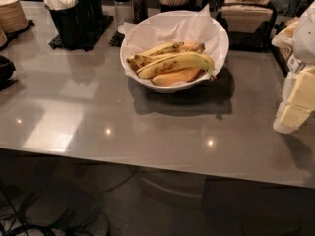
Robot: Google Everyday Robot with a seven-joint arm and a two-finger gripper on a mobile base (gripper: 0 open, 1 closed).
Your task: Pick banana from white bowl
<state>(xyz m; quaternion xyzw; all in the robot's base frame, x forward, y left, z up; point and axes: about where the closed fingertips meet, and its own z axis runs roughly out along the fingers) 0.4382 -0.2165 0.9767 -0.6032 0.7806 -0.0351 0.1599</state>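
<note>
1. You have the white bowl [222, 50] as your landmark: round, deep and wide, smooth-walled, standing on the glossy grey bench [98, 117].
2. Crumpled white paper [197, 26] lines it and pokes above the rim at the back.
3. The banana [174, 64] lies inside the bowl across the front, long, thick and curved, yellow with brown speckles.
4. Shorter, browner bananas [152, 52] sit behind it; a smooth orange-toned fruit [177, 76] lies under its front edge.
5. The gripper [297, 102], blocky and pale, hangs well right of the bowl; you cannot tell whether it is open or closed.
6. Stacked tan plates [11, 14] stand far left of the bowl.
</note>
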